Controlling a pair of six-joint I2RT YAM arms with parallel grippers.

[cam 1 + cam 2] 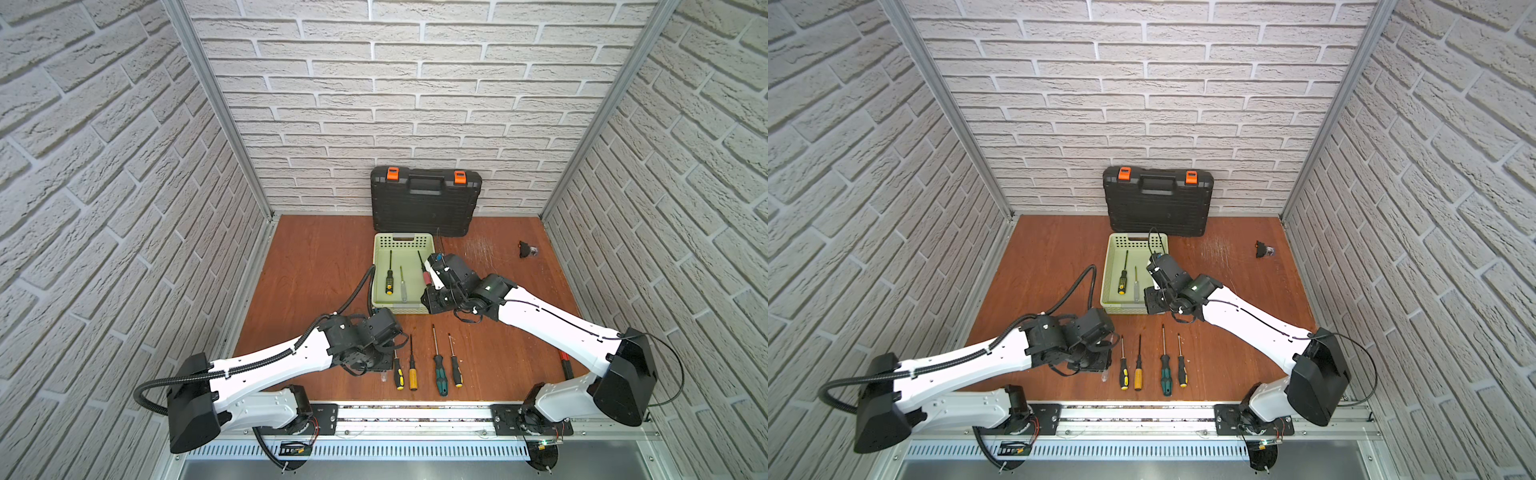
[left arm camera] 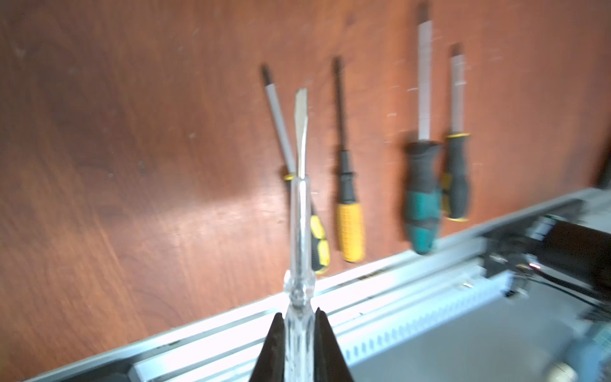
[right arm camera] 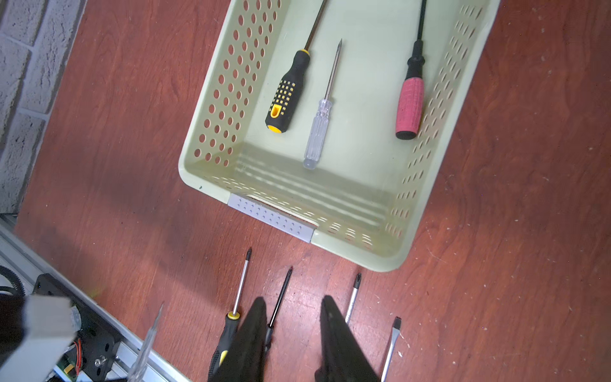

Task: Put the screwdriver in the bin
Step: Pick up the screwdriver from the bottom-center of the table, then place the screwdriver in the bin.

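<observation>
Left gripper (image 2: pixel 299 312) grasps the clear-handled flat screwdriver (image 2: pixel 299 215) by its butt, to carry into the pale green perforated bin (image 1: pixel 384 240); right gripper (image 3: pixel 292 299) is released

Both top views are looking steeply down from high at the front over the whole reddish-brown wooden tabletop (image 1: pixel 311 270). The left wrist camera is sitting close to the row of loose screwdrivers (image 2: pixel 350 228). The right wrist camera is overlooking the pale green perforated plastic basket (image 3: pixel 363 158) and that same row.

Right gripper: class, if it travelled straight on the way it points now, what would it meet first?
Most likely the wooden table, just short of the bin. Depth is unclear, so the bin's near wall is possible.
</observation>
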